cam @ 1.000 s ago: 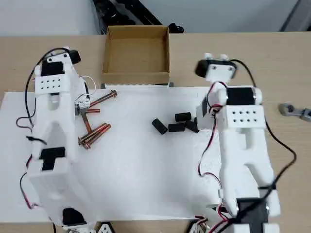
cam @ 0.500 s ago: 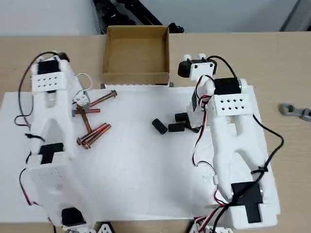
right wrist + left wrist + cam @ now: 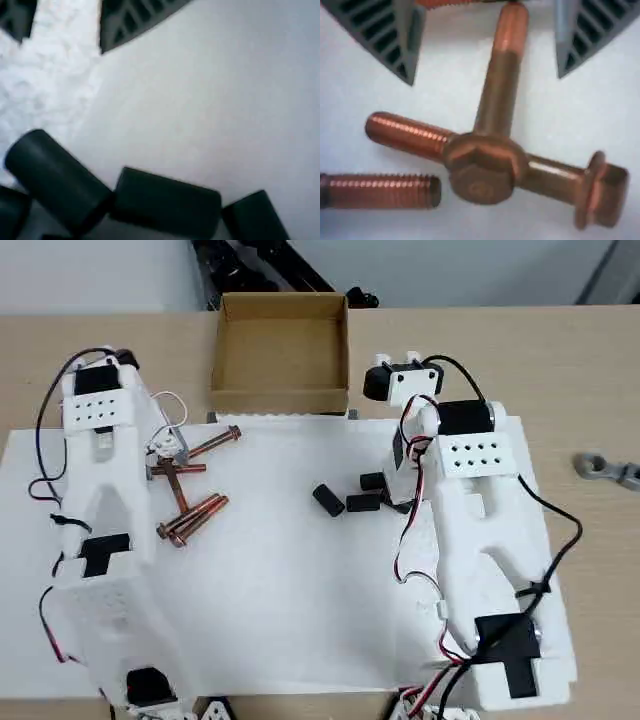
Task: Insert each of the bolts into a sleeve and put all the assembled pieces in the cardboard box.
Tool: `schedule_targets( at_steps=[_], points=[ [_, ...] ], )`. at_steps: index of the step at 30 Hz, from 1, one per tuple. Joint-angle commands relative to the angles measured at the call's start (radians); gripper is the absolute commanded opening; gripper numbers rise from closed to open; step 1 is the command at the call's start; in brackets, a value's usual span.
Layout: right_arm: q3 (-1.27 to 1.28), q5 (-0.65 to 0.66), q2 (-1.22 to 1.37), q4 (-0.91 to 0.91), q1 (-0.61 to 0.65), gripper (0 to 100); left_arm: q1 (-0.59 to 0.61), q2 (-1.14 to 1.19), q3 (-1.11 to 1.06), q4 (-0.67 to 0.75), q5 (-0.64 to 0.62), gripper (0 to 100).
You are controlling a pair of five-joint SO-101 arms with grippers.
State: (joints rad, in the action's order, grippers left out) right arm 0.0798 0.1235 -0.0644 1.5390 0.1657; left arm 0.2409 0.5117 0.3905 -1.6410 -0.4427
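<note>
High view: cardboard box (image 3: 280, 400) is seen at the far side of the counter (image 3: 560, 350). Bolts (image 3: 190, 490) are scattered on the white sheet (image 3: 280, 600) by the left arm. Black sleeves (image 3: 355, 498) are grouped beside the right arm. A metal tool (image 3: 603, 469) is set well apart.

Left wrist view: left gripper (image 3: 485, 79) is held open, with one bolt shank (image 3: 500, 85) between its fingers, untouched. The head stamp (image 3: 480, 189) cannot be read.

Right wrist view: right gripper (image 3: 60, 45) is held open and empty above the sleeves.

We're seeing glossy copper-coloured metal bolts (image 3: 485, 170) with ridged threads, smooth matt black cylindrical sleeves (image 3: 165, 202), a dull brown cardboard box (image 3: 283, 340), and a slightly grainy white foam-like board (image 3: 300, 590) on a pale wood-look tabletop (image 3: 580, 350).
</note>
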Motion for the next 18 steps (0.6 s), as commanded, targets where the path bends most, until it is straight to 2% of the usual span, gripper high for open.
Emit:
schedule_targets(
  at_steps=[1,7,14,18],
  points=[
    [-0.048,0.008,-0.004,-0.016,0.002,9.2,0.000,-0.011,-0.021,0.057,-0.028,17],
    [-0.048,0.008,-0.004,-0.016,0.002,9.1,0.000,-0.012,-0.117,0.152,-0.031,17],
    [-0.048,0.008,-0.004,-0.016,0.002,9.1,0.000,-0.011,-0.176,0.193,-0.031,17],
    [-0.048,0.008,-0.004,-0.016,0.002,9.1,0.000,-0.011,-0.222,0.239,-0.031,12]
  ],
)
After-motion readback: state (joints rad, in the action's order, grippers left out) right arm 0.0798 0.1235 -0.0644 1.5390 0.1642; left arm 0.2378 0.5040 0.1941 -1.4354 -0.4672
